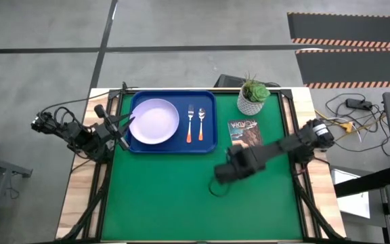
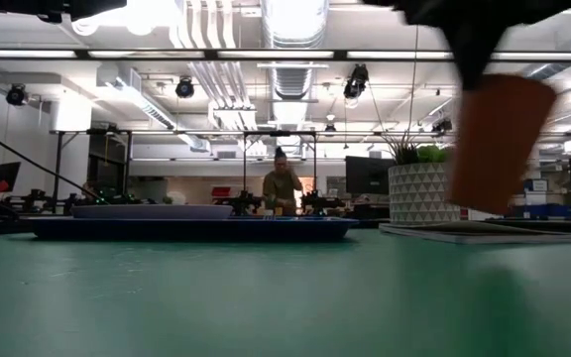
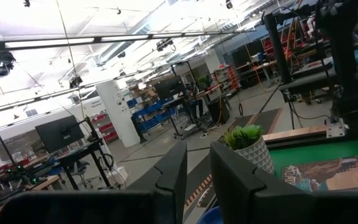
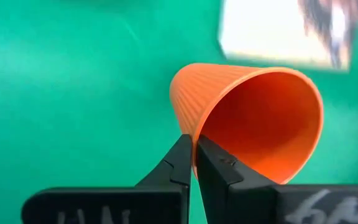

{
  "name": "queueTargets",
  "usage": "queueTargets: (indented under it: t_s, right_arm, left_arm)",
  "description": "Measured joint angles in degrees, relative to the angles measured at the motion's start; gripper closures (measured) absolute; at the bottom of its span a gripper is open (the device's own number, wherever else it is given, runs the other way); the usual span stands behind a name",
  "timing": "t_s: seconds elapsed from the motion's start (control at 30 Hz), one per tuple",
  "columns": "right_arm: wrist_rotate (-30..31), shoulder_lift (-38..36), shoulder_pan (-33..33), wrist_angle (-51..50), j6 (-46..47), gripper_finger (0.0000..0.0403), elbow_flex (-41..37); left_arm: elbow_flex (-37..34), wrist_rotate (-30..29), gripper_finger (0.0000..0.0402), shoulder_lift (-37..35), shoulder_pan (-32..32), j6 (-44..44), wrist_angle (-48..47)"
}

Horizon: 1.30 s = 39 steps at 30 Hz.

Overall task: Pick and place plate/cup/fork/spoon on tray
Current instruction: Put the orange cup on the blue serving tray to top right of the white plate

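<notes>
Near the table's middle we see the right gripper (image 4: 192, 163) clamped on the rim of the cup (image 4: 253, 121), one finger inside the wall and one outside; the cup hangs clear of the green table (image 1: 181, 196), tilted so its open mouth faces back toward the wrist; wide bare green lies all around it on the near side. In the low view the cup (image 2: 497, 144) hangs above the surface with a clear gap beneath it. Just beyond it lies a booklet (image 1: 244, 130), and behind that a white pot with a plant (image 1: 252, 97) at the far edge. Farther left, the tray (image 1: 209, 139) sits along the far side, its long axis across the table; the plate (image 1: 154, 122) fills its left half; the fork (image 1: 190, 123) and spoon (image 1: 201, 123) lie side by side, parallel, orange handles toward us, heads pointing away; little bare blue remains to their right. At the tray's left edge waits the left gripper (image 3: 194, 174), its fingers slightly apart and holding nothing.
</notes>
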Motion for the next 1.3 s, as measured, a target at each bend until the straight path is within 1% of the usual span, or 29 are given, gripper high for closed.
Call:
queueTargets:
  t_s: [0.13, 0.23, 0.47, 0.67, 0.8, 0.9, 0.97, 1.0, 1.07, 1.13, 1.23, 1.3]
  right_arm:
    - [5.79, 0.02, -6.69, 4.99, -14.31, 0.0394, 2.32]
    - [8.87, 0.03, -11.01, 10.77, -25.35, 0.0394, 3.75]
    - [10.63, 0.07, -19.12, 21.49, -46.01, 0.0394, 6.42]
    - [11.75, 0.07, -23.57, 25.65, -57.76, 0.0394, 6.81]
    - [16.46, 0.07, -25.26, 25.87, -65.87, 0.0394, 6.81]
    - [21.41, 0.07, -26.23, 25.99, -71.08, 0.0394, 6.79]
    - [24.93, 0.07, -26.57, 27.59, -72.96, 0.0394, 6.22]
    - [25.72, 0.07, -26.62, 29.22, -74.33, 0.0394, 5.62]
    - [25.79, 0.07, -26.45, 35.47, -77.59, 0.0394, 3.56]
    - [25.75, 0.07, -25.19, 46.26, -80.49, 0.0394, 0.29]
    - [24.95, 0.08, -22.56, 64.85, -90.17, 0.0394, -5.97]
    - [24.95, 0.17, -20.79, 73.44, -96.49, 0.0394, -9.82]
  left_arm:
    - [-0.02, 0.0, 0.0346, -0.02, 0.0, 0.02, 0.0]
    - [-0.02, -0.01, 0.0346, -0.02, 0.0, 0.0, -0.02]
    - [-0.02, -0.01, 0.0346, 0.0, 0.0, 0.02, -0.02]
    - [-0.02, -0.02, 0.0346, 0.0, 0.0, 0.02, -0.02]
    - [0.0, -0.01, 0.0346, 0.0, 0.0, 0.02, -0.02]
    - [0.0, -0.02, 0.0346, 0.0, 0.01, 0.04, -0.02]
    - [0.0, -0.01, 0.0346, 0.0, 0.01, 0.04, -0.02]
    - [0.0, 0.0, 0.0346, 0.0, 0.0, 0.04, 0.0]
    - [0.0, -0.02, 0.0346, 0.0, 0.0, 0.04, 0.0]
    - [0.0, 0.0, 0.0346, 0.0, 0.0, 0.03, 0.04]
    - [0.0, -0.01, 0.0346, 0.0, 0.0, -0.1, 0.23]
    - [-0.1, -0.02, 0.0346, 0.0, 0.01, -1.85, 0.21]
